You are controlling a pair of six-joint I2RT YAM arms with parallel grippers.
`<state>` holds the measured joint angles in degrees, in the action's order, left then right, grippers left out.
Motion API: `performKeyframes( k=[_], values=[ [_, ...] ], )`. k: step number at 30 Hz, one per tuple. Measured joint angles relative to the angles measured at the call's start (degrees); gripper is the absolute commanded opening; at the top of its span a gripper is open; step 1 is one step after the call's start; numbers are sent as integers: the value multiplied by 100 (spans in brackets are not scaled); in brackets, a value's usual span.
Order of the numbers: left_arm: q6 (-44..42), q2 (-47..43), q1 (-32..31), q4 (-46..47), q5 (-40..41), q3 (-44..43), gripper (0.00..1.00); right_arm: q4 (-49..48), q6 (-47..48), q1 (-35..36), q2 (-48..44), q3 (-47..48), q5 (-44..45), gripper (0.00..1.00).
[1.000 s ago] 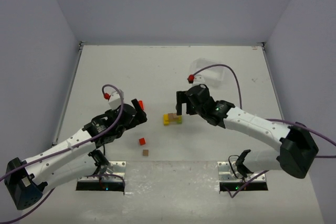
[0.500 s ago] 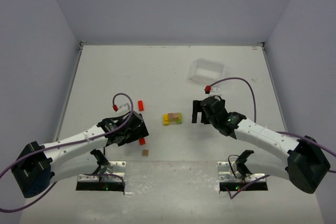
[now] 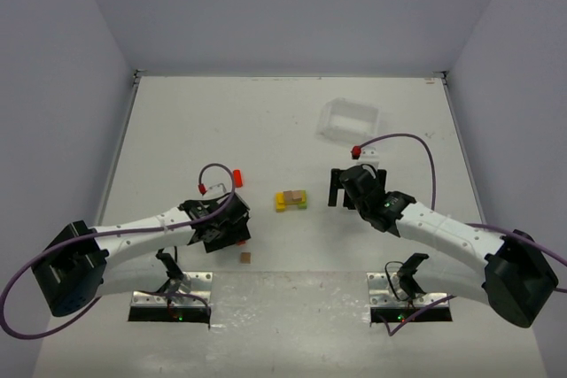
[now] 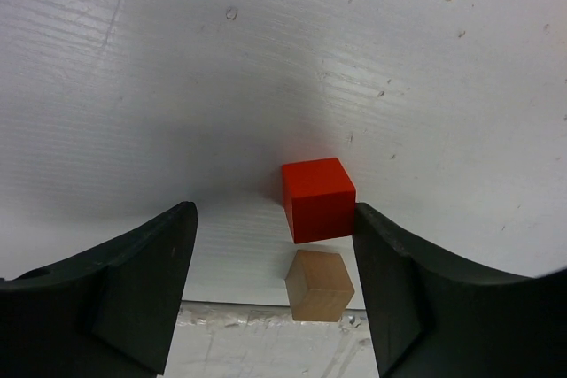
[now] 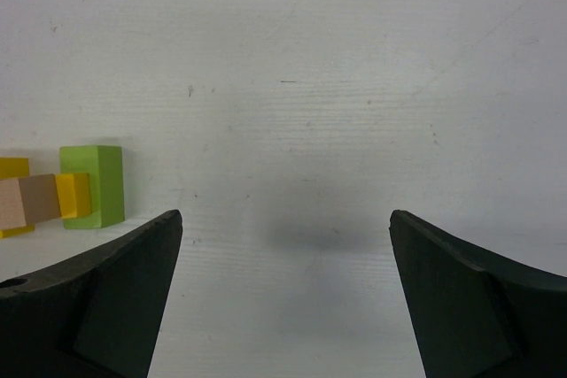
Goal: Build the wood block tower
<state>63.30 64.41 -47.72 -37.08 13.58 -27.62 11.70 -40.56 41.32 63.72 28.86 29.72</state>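
The wood block tower (image 3: 291, 199) is a low cluster of yellow, green and brown blocks at mid-table; its green block (image 5: 96, 185) shows at the left of the right wrist view. My left gripper (image 3: 232, 235) is low over a red cube (image 4: 318, 198), jaws open around it. The right finger (image 4: 399, 289) touches the cube's side and the left finger (image 4: 142, 289) stands well apart. A plain brown cube (image 4: 321, 285) lies just nearer. My right gripper (image 3: 339, 196) hangs open and empty to the right of the tower, bare table between its fingertips (image 5: 283, 214).
Another red block (image 3: 237, 175) stands behind my left gripper. The brown cube (image 3: 245, 257) lies close to the table's near edge. A clear plastic tray (image 3: 348, 119) sits at the back right. Arm base plates (image 3: 173, 294) line the near edge.
My left gripper has moved nearer and down onto the red cube, and its jaws have narrowed. My right gripper has drawn back from the tower to its right.
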Motion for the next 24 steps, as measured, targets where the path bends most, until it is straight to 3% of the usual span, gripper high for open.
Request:
performKeyframes(
  k=[7, 12, 15, 24],
  values=[
    [19, 211, -79, 65, -32, -13, 43, 3, -1, 0, 90, 0, 112, 99],
    [18, 354, -143, 84, -35, -102, 35, 33, -7, -7, 101, 0, 151, 99],
    [0, 430, -172, 84, -33, -204, 23, 37, -15, -7, 101, 0, 172, 99],
    [-182, 514, -221, -276, 274, -987, 11, 81, -15, -11, 101, 0, 301, 99]
  ],
)
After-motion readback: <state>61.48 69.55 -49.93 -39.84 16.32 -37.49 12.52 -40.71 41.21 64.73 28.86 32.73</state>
